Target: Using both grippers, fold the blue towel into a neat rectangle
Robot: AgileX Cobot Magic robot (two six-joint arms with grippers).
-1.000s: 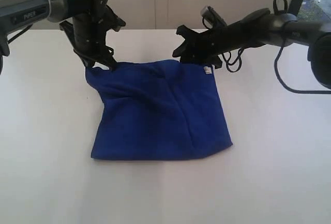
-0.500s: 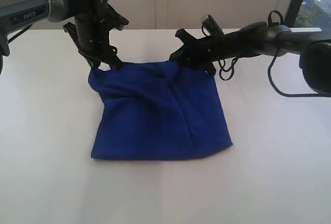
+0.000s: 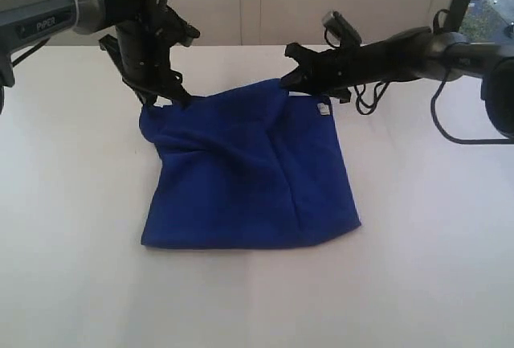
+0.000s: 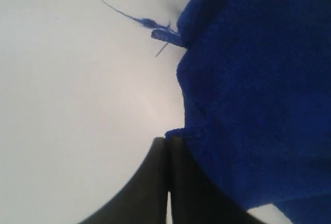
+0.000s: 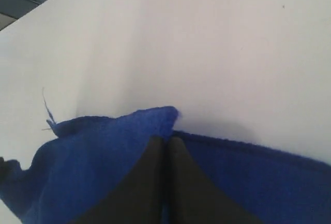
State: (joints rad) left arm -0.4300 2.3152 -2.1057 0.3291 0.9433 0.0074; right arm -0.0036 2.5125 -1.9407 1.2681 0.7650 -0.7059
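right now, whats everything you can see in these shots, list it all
table: one, white, under everything
blue towel: one, royal blue, rumpled mid-table, one edge raised at two spots
white tag: one, white, at a towel corner, right side of the exterior view
loose thread: one, blue, trailing from a towel corner over the table
arms: two, dark grey, one reaching in from each side
cables: count unclear, black, looping off the right one of the arms
left gripper: one, black, shut on a raised towel corner
right gripper: one, black, shut on the raised towel edge
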